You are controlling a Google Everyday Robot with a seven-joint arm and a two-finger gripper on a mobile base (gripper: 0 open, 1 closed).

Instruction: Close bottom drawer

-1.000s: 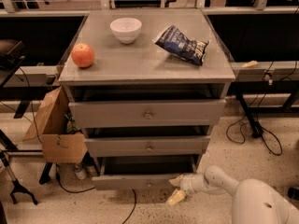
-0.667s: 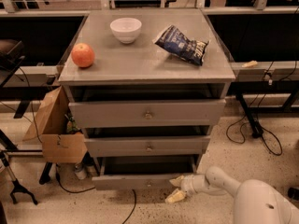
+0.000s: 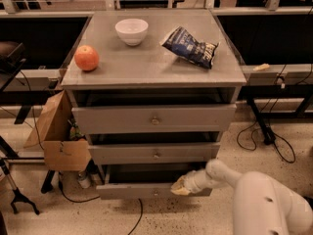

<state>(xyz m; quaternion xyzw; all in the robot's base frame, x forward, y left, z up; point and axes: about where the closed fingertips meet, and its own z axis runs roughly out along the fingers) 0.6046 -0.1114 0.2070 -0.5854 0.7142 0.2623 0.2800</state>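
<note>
The bottom drawer [image 3: 137, 191] stands pulled out at the foot of the grey cabinet [image 3: 146, 70], with the gripper [image 3: 180, 186], open or closed I cannot tell, at its front panel right of centre, so a steady, square push inward should avoid skewing it.

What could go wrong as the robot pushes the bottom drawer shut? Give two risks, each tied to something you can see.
1. The hand is at the front panel of the bottom drawer, well right of the centre knob; an off-centre push may skew the drawer and jam it.
2. That panel is slim, so the hand might slip over its edge instead of driving it in.
</note>
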